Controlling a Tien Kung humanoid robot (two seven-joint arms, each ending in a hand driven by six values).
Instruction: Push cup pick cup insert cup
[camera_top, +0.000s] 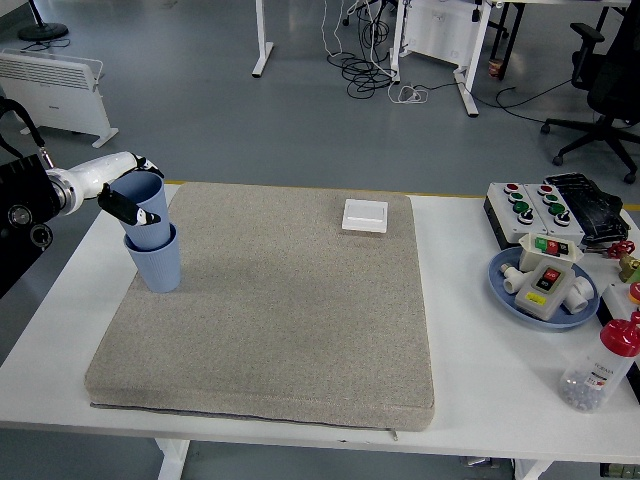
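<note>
The left hand is clamped around the upper blue cup, partly nested in the lower blue cup at the grey mat's far left. Pressing straight down, then releasing, should seat it.

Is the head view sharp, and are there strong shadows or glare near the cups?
Head view: sharp overall, with even, soft light; the two nested cups cast only a faint shadow on the mat; no glare on the table; the left hand shows no blur.
</note>
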